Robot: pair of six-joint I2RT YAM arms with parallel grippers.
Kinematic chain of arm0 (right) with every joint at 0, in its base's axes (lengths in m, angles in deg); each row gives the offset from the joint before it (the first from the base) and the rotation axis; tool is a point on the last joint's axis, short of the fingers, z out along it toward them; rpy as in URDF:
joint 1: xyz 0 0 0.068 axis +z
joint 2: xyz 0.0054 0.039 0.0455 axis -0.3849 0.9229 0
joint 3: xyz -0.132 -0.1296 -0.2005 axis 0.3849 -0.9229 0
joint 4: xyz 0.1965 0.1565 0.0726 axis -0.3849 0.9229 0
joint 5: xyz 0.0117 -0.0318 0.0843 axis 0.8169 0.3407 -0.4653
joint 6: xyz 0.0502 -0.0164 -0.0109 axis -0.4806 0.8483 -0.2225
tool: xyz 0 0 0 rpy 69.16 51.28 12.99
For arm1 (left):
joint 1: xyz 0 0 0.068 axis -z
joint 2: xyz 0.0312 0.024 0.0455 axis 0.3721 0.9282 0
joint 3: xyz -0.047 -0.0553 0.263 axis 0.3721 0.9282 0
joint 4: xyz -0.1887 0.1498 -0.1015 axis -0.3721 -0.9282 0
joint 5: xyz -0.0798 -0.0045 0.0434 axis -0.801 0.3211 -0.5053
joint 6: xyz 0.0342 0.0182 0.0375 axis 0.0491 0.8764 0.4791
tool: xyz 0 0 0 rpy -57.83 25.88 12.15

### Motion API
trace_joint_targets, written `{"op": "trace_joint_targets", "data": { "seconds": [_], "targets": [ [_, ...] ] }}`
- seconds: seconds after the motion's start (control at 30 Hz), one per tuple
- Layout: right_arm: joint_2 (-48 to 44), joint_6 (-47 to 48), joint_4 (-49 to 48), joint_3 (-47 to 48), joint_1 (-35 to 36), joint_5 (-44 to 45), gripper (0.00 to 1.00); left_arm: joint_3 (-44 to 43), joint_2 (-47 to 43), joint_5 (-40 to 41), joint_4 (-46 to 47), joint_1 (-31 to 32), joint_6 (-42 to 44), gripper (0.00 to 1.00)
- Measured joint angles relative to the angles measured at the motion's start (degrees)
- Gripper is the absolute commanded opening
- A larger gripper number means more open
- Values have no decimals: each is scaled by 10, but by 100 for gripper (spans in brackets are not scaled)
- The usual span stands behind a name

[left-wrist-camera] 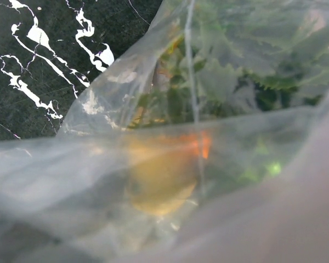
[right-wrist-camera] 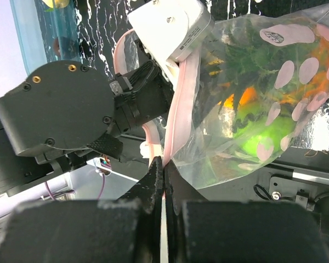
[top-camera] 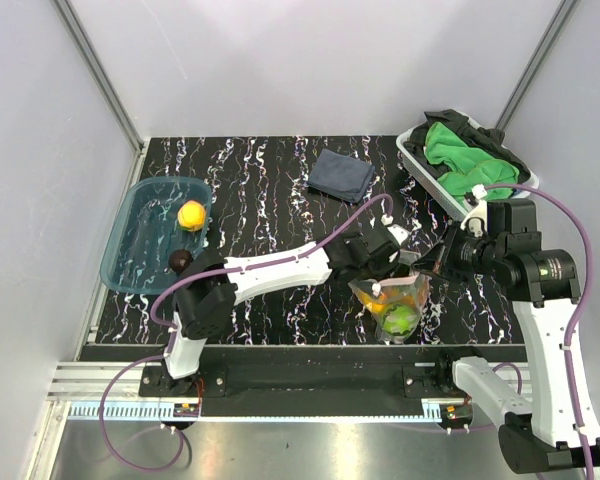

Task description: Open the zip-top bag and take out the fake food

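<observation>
Bag: clear, crinkly zip-top bag with a pink zip strip sits between the two grippers near the front edge of the black marbled table; whether it rests on the table or hangs free I cannot tell.
Food inside: fake food in the bag includes a green plastic ball, an orange-yellow rounded piece and a spiky leafy green piece.
Food outside: a yellow rounded piece and a dark piece lie in the translucent blue tub, well apart from the bag.
Right gripper: jaws pressed together on the pink strip at the mouth's edge.
Left gripper: at the bag's mouth, fingers hidden by plastic, stopped about half open, most likely on something I cannot make out.
Step, as I judge it: reaching in for the next piece.
Doing it well: hold the strip taut and pulled aside so the mouth gapes; pinch the piece alone, not the film; draw straight out through the mouth.
Left wrist view only: a fold of film lies across the orange piece.
Right wrist view only: the pinch on the strip.
Top view only: the whole tub and the way to it.
</observation>
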Motion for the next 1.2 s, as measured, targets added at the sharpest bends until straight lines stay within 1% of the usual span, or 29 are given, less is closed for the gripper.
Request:
{"op": "trace_joint_targets", "data": {
  "seconds": [0.3,0.57,0.73,0.9,1.07,1.2],
  "targets": [
    [-1,4,-8,-14,0,0,0,-17,-20,-31,-31,-4,19,0],
    [16,17,-15,-11,0,6,0,-30,-109,-48,-54,-5,30,0],
    [19,24,-17,-11,0,11,0,-63,-162,-55,-62,-5,46,0],
    [19,26,-18,-11,0,11,0,-87,-203,-54,-61,-5,58,0],
    [20,26,-19,-11,0,17,0,-105,-221,-39,-66,-8,62,0],
    [20,26,-19,-11,0,22,0,-106,-249,-14,-71,-28,62,0]
  ]
}}
